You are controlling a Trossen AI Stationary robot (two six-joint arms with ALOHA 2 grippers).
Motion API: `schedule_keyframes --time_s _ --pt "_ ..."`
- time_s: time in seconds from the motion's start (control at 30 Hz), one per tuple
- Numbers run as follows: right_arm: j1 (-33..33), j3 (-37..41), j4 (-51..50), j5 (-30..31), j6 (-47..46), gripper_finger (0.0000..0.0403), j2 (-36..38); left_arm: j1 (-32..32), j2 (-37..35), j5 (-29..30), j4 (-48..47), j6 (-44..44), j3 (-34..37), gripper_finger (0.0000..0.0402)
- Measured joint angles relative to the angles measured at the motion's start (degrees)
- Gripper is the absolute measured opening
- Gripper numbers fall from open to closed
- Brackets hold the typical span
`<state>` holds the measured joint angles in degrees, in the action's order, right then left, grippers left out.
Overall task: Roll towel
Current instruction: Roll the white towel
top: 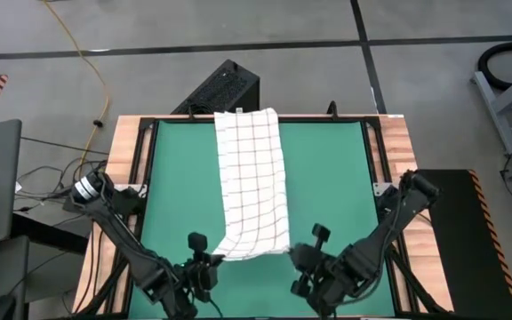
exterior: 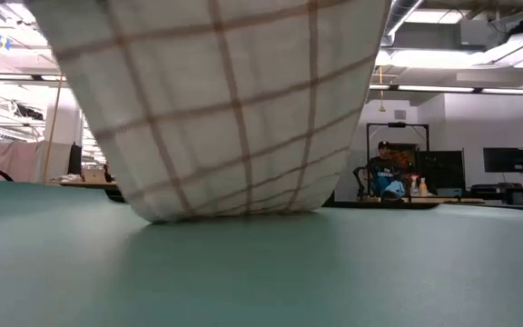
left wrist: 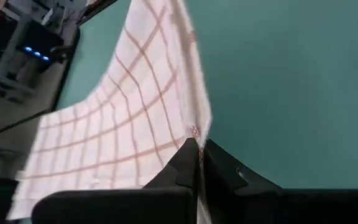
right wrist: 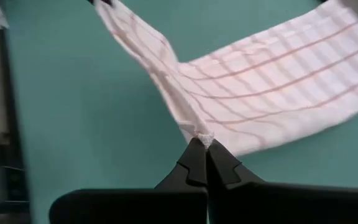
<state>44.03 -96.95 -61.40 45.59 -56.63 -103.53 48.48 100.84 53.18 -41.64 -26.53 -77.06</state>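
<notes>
The bench carries a green mat that fills most of its top. Down the mat's middle lies the towel, long and flat, its far end at the mat's far edge and its near end lifted clear of the mat. The left pincer is clamped on the near left corner of the towel, and the right pincer is clamped on the near right corner (each bite takes in only the very hem). The near end looks about to be laid down flat, before any turn of the roll. The risk, as I judge it, is a corner slipping out of so thin a bite, or the two arms moving unevenly, which would skew the roll; a loose first fold would leave it slack.
</notes>
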Motion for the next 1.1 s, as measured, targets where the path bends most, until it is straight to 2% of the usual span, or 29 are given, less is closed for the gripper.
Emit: schedule_keyframes --time_s 0.1,0.2,0.33,0.5,0.67,0.83,1.1 --pt "1.3 4.4 7.3 0.0 -2.2 0.0003 0.0 0.9 0.0 -1.1 3.1 -3.4 2.7 0.0000" --pt "2.4 8.7 14.0 -0.1 -5.3 0.0003 0.0 1.8 0.0 -4.9 4.0 -7.3 3.7 0.0000" --pt "4.3 13.2 18.4 -0.3 -11.2 0.0003 0.0 3.0 0.0 -8.3 5.7 -10.7 3.9 0.0000" --pt "6.3 16.9 20.5 -0.2 -17.8 0.0003 0.0 5.0 0.0 -6.8 9.5 -10.5 4.3 0.0000" --pt "6.6 19.1 26.7 -0.4 -16.2 0.0003 -0.3 5.8 0.0 -4.7 14.9 -10.9 7.3 0.0000" --pt "6.3 19.2 30.3 -1.9 -14.0 0.0003 -1.7 5.9 0.0 -6.4 25.7 -11.0 13.3 0.0000" --pt "6.5 19.2 35.9 -3.9 -14.1 0.0003 -5.5 6.4 0.0 -7.8 31.6 -17.4 17.2 0.0000"
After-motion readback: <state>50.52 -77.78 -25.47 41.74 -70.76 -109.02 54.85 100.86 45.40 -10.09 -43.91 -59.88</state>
